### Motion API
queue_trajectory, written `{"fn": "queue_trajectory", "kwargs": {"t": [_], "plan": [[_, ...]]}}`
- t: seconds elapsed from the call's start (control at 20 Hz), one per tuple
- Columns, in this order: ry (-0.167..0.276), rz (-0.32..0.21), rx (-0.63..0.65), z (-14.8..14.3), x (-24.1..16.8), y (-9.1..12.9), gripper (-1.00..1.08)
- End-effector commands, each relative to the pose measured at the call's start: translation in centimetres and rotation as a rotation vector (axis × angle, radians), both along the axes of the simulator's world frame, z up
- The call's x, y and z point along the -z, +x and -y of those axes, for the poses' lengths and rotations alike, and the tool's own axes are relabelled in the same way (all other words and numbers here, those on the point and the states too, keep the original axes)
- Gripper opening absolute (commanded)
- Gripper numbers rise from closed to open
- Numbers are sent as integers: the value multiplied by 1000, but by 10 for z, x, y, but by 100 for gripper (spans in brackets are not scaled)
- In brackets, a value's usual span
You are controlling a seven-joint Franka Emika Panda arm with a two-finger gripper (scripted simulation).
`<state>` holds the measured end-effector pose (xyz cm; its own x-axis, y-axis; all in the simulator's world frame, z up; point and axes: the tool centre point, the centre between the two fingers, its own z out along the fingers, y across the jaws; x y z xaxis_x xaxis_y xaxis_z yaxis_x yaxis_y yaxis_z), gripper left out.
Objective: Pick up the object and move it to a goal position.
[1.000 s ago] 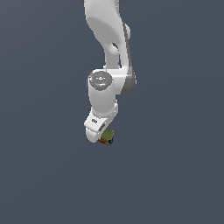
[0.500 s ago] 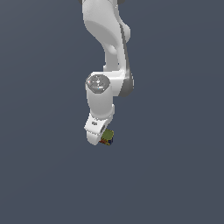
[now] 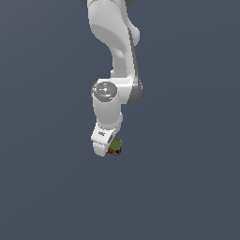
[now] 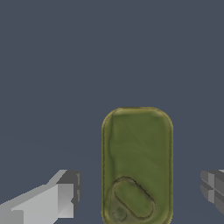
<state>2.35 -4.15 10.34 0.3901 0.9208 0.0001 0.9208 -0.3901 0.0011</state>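
Note:
The object [image 3: 115,147] is a small block with an olive-green top and red, yellow and blue print on its sides. It lies on the grey floor under the white arm's hand. In the wrist view its green top [image 4: 137,162] sits between my two fingers, with a gap on each side. My gripper [image 3: 111,151] is open and straddles the block without touching it. One finger [image 4: 65,199] and the other finger [image 4: 212,188] show on either side of it. In the exterior view the hand hides only the left edge of the block.
The white arm [image 3: 115,56] reaches down from the top of the exterior view. A plain dark grey floor [image 3: 187,187] lies all around, with no other objects in view.
The wrist and hand have shifted very slightly down over the block. The block has stayed in place.

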Motion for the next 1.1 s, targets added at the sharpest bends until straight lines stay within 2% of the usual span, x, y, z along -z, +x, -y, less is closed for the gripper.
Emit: {"fn": "queue_trajectory", "kwargs": {"t": [0.0,0.3,0.55,0.6,1.05], "plan": [[0,-1,-1,0,9,-1,100],[0,-1,-4,0,39,-2,100],[0,-1,-4,0,45,0,100],[0,-1,-4,0,45,0,-100],[0,-1,-4,0,45,0,-100]]}}
